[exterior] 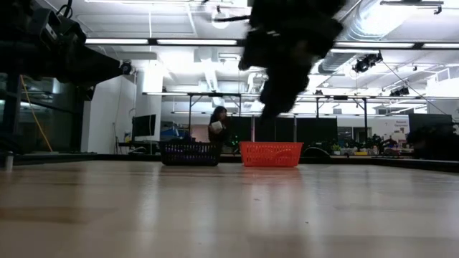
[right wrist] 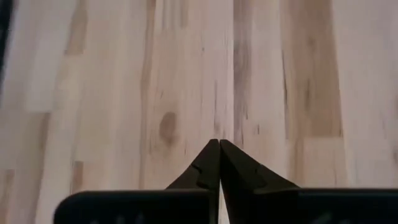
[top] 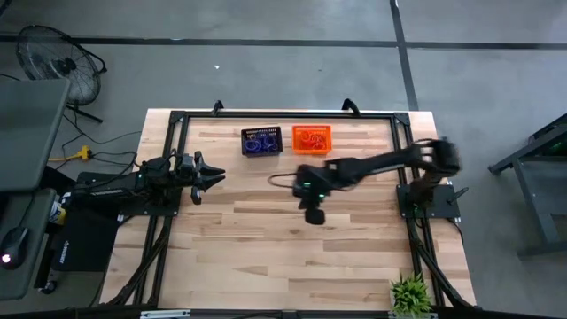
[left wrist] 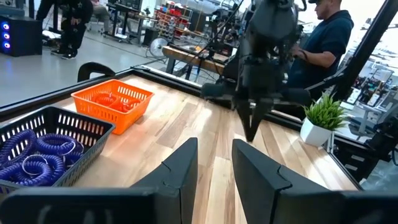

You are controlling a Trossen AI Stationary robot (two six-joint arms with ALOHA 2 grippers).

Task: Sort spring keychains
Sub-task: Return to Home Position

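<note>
looking down, we saw the right gripper [right wrist: 219, 142] pinched together over the table [top: 266, 266], the left gripper [left wrist: 214, 143] slightly parted.

1. The purple spring keychains [left wrist: 30, 154] are coiled loops heaped together inside the black basket [left wrist: 90, 146], near the 12 o'clock edge of the table [top: 266, 230].
2. The orange spring keychains [left wrist: 113, 101] are coiled loops piled in the orange basket [left wrist: 134, 115], at 3 o'clock of the purple ones seen from above.

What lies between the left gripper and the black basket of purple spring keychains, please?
Only bare tabletop, in the high view: plain wood separates the left gripper from the black basket holding the purple spring keychains.
</note>
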